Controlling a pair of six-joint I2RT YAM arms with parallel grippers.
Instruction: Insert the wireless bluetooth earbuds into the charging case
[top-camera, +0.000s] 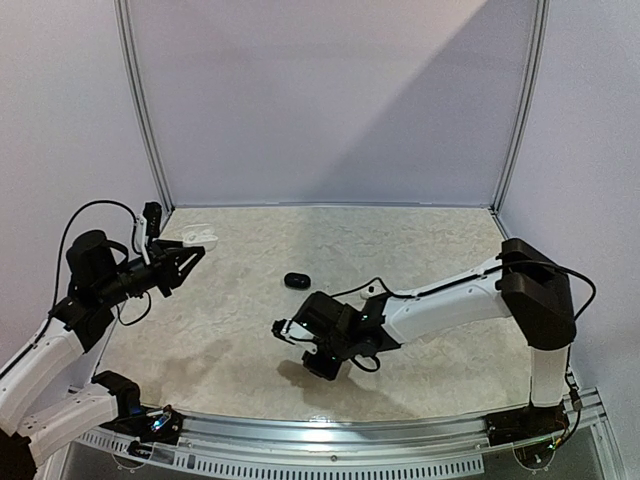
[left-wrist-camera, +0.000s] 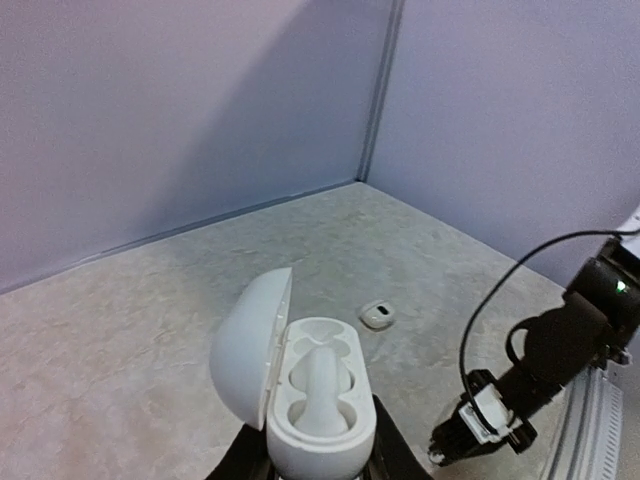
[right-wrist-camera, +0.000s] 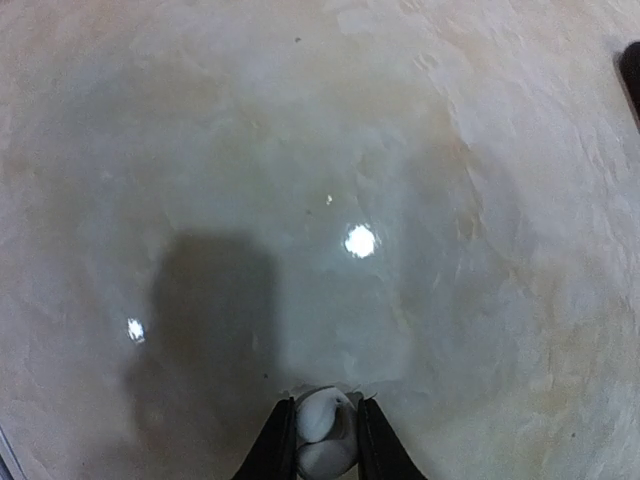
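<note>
The right gripper (right-wrist-camera: 326, 448) is opening around 1 white earbud (right-wrist-camera: 322, 418) at the table (right-wrist-camera: 420, 150). Well apart, the left gripper (top-camera: 188, 254) clamps the open charging case (left-wrist-camera: 312, 402) with its lid tipped back. The bud probably needs lining up squarely over a well before it goes in.

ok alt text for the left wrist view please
An open white charging case fills the bottom centre, gripped by the left end effector, its lid swung to the left. Beyond it a small rounded item lies on the beige table; the right arm enters at right.
</note>
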